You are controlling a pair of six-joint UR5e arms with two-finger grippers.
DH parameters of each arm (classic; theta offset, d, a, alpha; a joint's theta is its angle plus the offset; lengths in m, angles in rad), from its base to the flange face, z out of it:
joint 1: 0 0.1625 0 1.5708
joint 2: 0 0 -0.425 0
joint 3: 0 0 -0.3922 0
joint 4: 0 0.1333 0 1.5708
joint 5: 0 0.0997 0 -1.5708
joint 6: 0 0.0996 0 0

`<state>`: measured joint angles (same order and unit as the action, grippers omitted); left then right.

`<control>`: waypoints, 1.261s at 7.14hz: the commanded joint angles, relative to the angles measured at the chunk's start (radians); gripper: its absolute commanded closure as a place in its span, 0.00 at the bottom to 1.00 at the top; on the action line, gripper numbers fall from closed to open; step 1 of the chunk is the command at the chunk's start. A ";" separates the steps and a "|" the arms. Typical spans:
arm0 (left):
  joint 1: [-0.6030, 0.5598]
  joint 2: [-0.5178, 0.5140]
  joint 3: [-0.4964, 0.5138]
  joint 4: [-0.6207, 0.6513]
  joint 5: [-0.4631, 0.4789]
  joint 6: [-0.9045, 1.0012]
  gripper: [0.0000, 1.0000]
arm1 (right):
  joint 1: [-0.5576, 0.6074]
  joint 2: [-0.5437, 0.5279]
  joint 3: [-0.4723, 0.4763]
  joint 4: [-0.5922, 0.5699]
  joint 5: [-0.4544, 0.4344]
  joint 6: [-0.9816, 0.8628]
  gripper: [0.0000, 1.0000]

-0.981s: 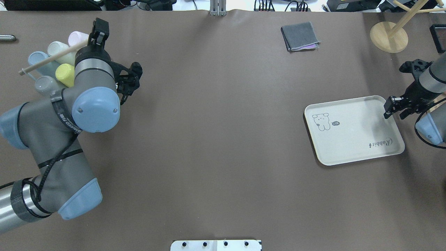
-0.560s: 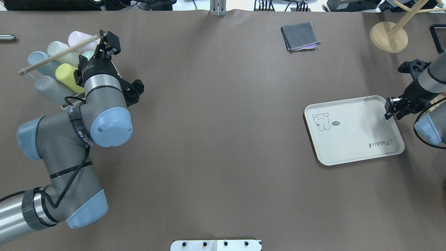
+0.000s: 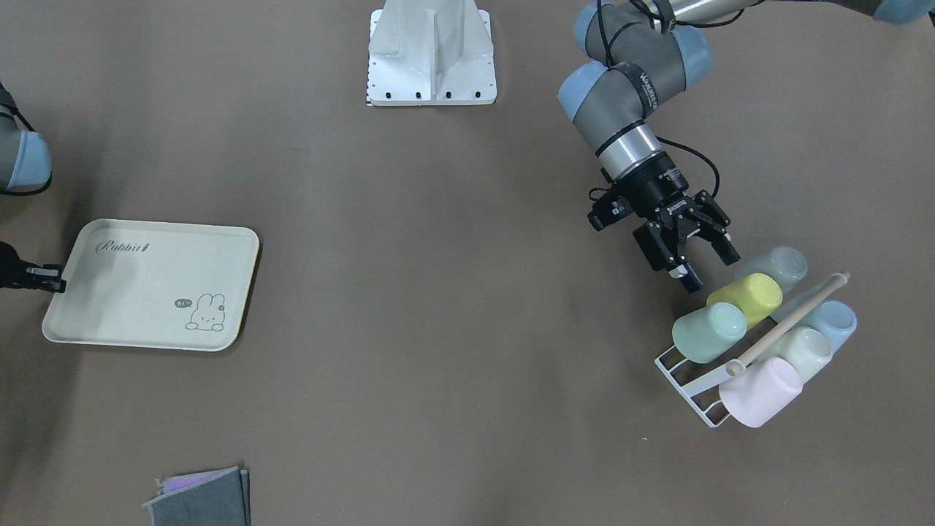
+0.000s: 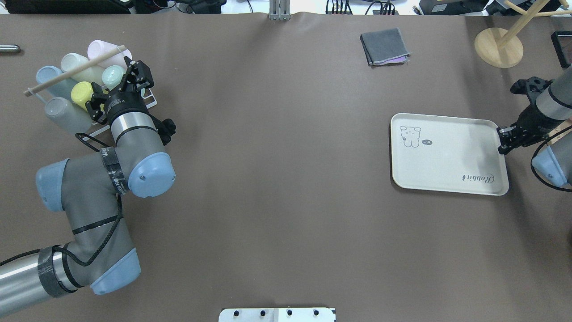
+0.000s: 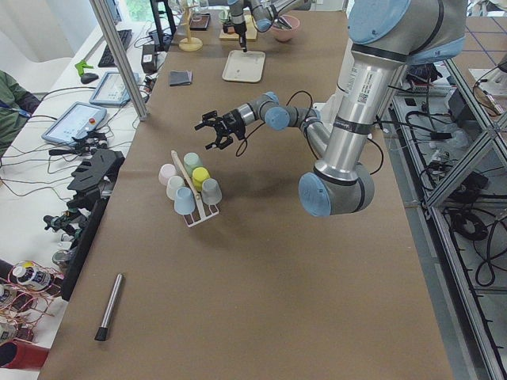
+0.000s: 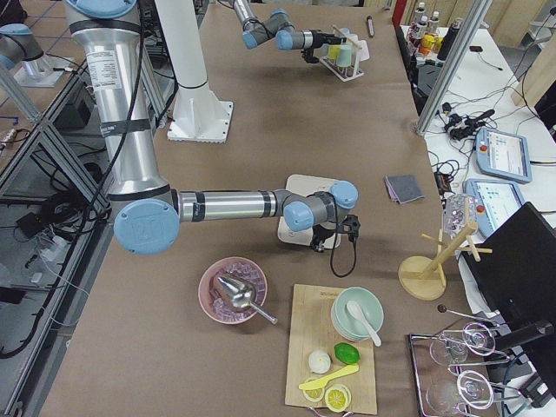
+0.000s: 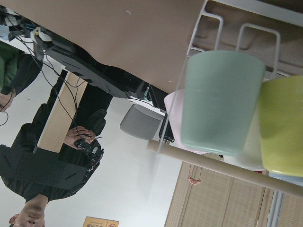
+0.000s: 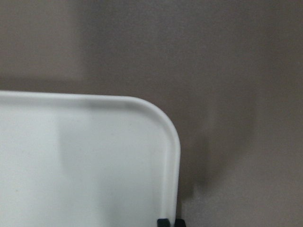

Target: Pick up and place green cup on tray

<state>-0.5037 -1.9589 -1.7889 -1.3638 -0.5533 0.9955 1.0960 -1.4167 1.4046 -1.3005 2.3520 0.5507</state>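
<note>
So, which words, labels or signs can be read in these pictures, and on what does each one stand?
"Rabbit": script on the tray, near one corner.
"hi~": speech bubble beside the bunny drawing on the tray; small, so not certain.
"WANGED": black strap around the left arm; any further letters are unreadable.
Lettering on the body of the left gripper: too small to read.

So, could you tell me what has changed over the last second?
The left gripper swung in toward the rack, open beside the green cup, not holding it. The right gripper, pinching the tray by its rim, turned it clockwise in the overhead view. Green cup, rack and cloth stayed put.
</note>
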 commanded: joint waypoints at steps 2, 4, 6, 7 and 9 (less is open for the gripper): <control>0.005 -0.012 0.118 -0.047 0.033 0.000 0.01 | 0.005 -0.019 0.054 0.000 0.041 -0.002 1.00; 0.005 -0.017 0.195 -0.127 0.035 0.002 0.02 | 0.008 -0.053 0.178 -0.009 0.113 0.002 1.00; 0.002 -0.040 0.235 -0.129 0.061 -0.002 0.02 | -0.002 -0.029 0.240 -0.014 0.144 0.029 1.00; -0.001 -0.049 0.255 -0.132 0.072 -0.003 0.02 | -0.024 0.013 0.238 -0.026 0.153 0.052 1.00; -0.015 -0.075 0.334 -0.181 0.073 -0.002 0.03 | -0.102 0.114 0.225 -0.026 0.144 0.183 1.00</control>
<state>-0.5089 -2.0214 -1.4981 -1.5155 -0.4837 0.9931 1.0410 -1.3633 1.6356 -1.3259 2.5005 0.6557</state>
